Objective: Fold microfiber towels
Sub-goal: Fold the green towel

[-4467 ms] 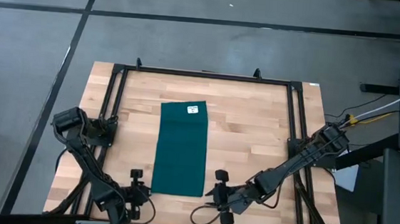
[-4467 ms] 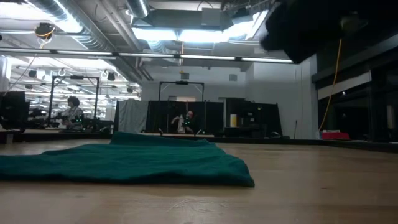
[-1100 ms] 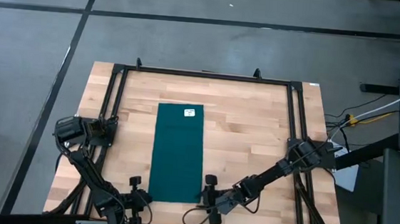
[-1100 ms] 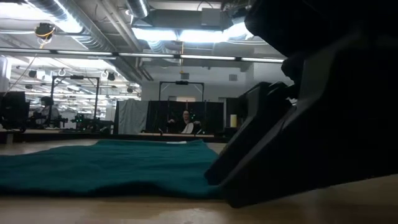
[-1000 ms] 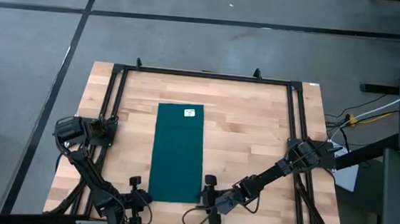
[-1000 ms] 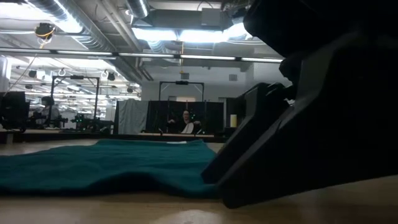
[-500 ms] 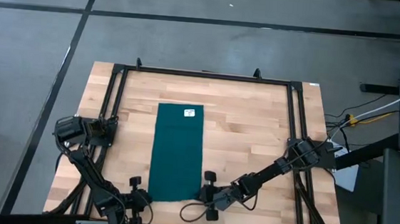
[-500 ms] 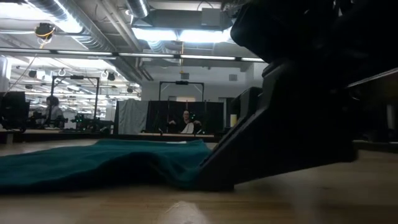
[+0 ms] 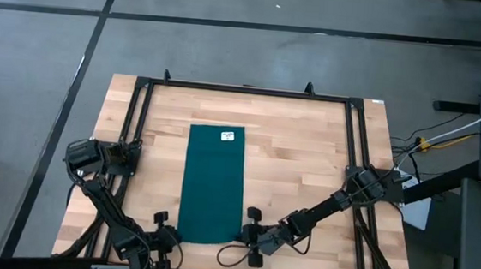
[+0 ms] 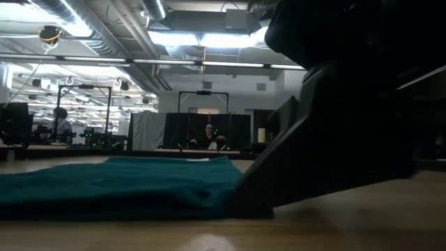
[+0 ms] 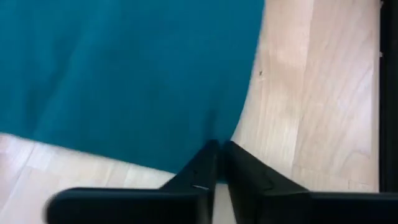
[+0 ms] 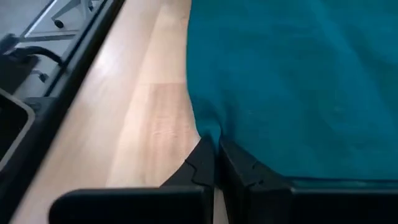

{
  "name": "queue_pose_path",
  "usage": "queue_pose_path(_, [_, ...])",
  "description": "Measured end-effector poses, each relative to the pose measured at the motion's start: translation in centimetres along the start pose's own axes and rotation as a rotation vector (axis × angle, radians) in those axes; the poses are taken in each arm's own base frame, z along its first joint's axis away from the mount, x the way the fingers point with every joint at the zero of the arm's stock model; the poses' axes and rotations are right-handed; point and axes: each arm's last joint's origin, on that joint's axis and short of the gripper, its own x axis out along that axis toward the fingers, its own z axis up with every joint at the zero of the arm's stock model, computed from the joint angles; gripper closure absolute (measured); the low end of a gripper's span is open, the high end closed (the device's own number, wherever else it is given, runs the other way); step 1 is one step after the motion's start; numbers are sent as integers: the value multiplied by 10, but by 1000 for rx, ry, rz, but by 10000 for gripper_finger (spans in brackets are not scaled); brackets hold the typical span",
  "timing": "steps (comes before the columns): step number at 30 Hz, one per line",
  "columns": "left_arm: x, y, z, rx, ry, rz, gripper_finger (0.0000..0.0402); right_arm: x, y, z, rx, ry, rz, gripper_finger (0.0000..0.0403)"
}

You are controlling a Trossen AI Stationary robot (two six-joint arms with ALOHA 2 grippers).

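Observation:
The dark teal microfiber towel (image 9: 213, 184) lies flat on the wooden table as a long folded strip running near to far. Its white tag (image 9: 228, 134) is at the far end. My left gripper (image 9: 174, 235) is low at the strip's near left corner, shut on it. My right gripper (image 9: 244, 234) is low at the near right corner, shut on it. In the low view the towel (image 10: 111, 185) lies flat, and my right gripper (image 10: 240, 201) is the large dark shape meeting its right end. My left gripper pinches the towel's near left corner (image 11: 214, 134) between its two fingertips, coming low and slanting from the table's near left. The corner lies on the table. My right gripper pinches the towel's near right corner (image 12: 208, 127) between its two fingertips, coming low from the near right. One layer or several, I cannot tell. The cloth lies on the table there.
A black metal frame (image 9: 244, 89) runs around the tabletop, with rails along the left and right sides. Bare wood (image 9: 306, 174) lies to the right of the towel. A loose black cable (image 9: 231, 258) loops near the front edge. People sit far behind the table (image 10: 209, 136).
My right gripper has slid a little toward the table's left, against the towel's near right corner. The towel's near edge humped up there half a second ago and now lies flatter. The rest of the towel has stayed in place.

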Motion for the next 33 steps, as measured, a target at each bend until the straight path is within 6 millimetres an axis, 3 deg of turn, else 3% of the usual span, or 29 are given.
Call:
queue_pose_path(2, [-1, 0, -1, -2, -5, -2, 393, -2, 4, -2, 22, 2, 10, 392])
queue_pose_path(13, [-8, -14, 9, -6, -41, -33, 399, -10, 34, -8, 45, -11, 48, 396])
queue_pose_path(27, [-25, -38, 52, -45, -155, -46, 400, -21, 56, 32, 48, -118, 79, 396])
queue_pose_path(33, [-45, -48, 62, -106, -166, -59, 400, -32, 80, 37, 122, -136, 138, 396])
